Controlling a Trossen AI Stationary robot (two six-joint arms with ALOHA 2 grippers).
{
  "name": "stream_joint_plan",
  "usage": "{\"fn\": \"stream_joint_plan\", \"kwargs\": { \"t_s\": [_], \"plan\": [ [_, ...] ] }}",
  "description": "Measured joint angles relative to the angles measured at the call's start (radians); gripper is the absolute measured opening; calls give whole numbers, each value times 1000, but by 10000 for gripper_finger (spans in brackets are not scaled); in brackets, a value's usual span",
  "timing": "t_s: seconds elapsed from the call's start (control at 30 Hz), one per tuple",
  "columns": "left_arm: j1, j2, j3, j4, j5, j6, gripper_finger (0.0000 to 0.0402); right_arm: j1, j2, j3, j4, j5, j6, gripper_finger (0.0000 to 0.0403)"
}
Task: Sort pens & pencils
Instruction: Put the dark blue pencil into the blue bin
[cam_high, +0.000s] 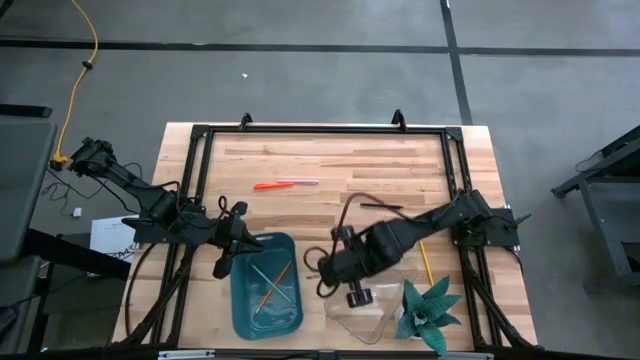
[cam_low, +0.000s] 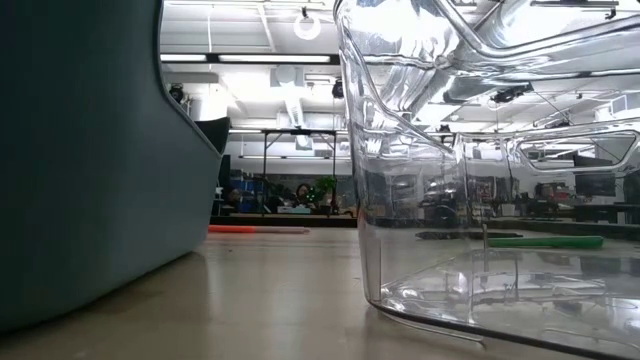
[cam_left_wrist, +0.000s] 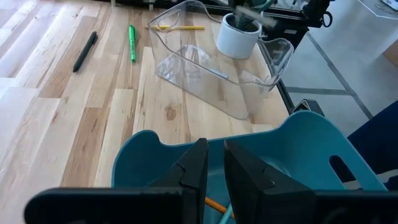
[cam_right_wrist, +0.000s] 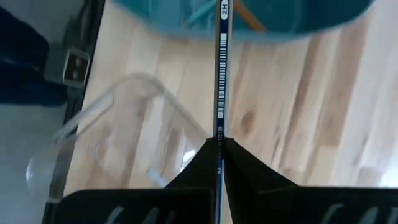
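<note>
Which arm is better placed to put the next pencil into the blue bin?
The right. The right gripper is shut on a pencil whose tip points at the blue bin. The left gripper hovers over that bin and holds nothing visible.

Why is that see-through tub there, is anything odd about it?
The clear tub holds no pens; the green pen, black pen and red-orange pen lie loose on the table. The right hand grips a pencil.
</note>
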Motion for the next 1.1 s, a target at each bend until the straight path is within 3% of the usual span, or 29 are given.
{"fn": "stream_joint_plan", "kwargs": {
  "t_s": [0.43, 0.87, 1.1],
  "plan": [
    [0, -39, 0, 24, -101, 4, 42, -121, 0, 48, 320, -149, -79, 0],
    [1, -88, 0, 208, -165, 128, 42, -175, 0, 48, 644, -173, -46, 0],
    [1, -88, 0, 284, -158, 164, 42, -210, 0, 48, 692, -172, -43, 0]
  ]
}}
